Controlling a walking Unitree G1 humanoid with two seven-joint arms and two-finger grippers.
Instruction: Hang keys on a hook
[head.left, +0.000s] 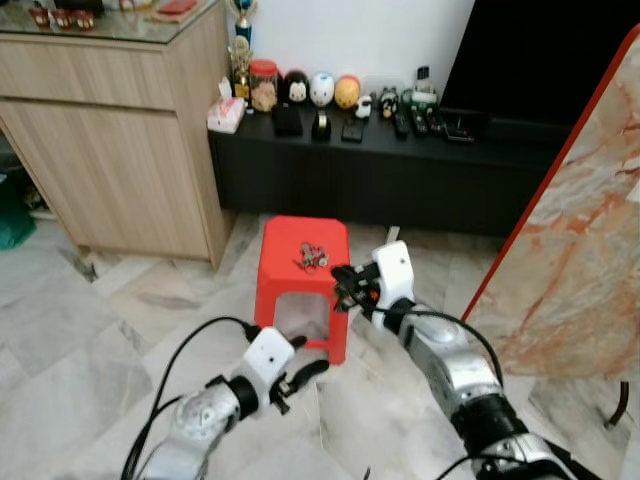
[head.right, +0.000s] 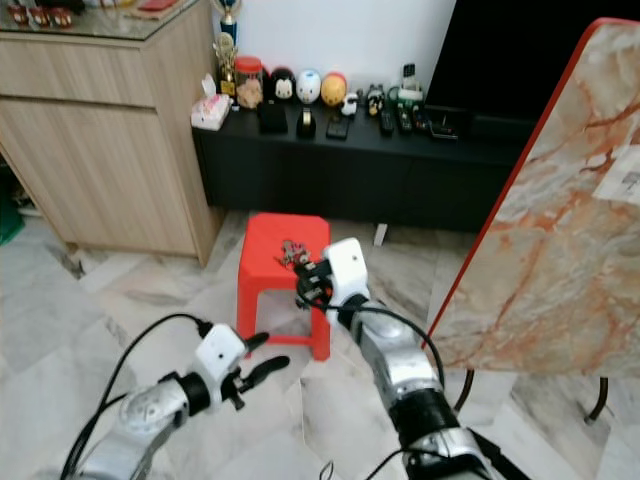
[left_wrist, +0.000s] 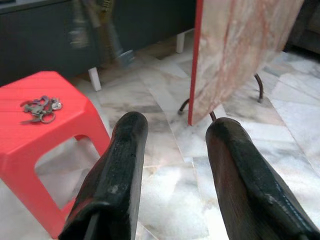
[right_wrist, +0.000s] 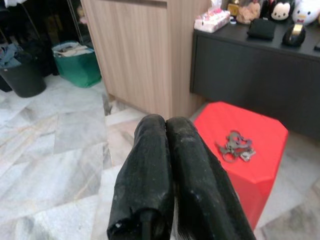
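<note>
A bunch of metal keys (head.left: 311, 257) lies on top of a red plastic stool (head.left: 290, 290) standing on the marble floor. My right gripper (head.left: 343, 281) hovers just right of the keys at the stool's right edge, its fingers (right_wrist: 167, 165) shut on another bunch of keys. The keys (right_wrist: 235, 146) on the stool lie a short way beyond its tips. My left gripper (head.left: 300, 372) is low, in front of the stool, open and empty; its fingers (left_wrist: 120, 170) point past the stool (left_wrist: 35, 130) and keys (left_wrist: 40, 107).
A black low TV bench (head.left: 400, 165) with figurines, remotes and a tissue box runs along the wall behind the stool. A wooden cabinet (head.left: 120, 130) stands at the left. A marble-patterned board with red edge (head.left: 585, 250) leans at the right.
</note>
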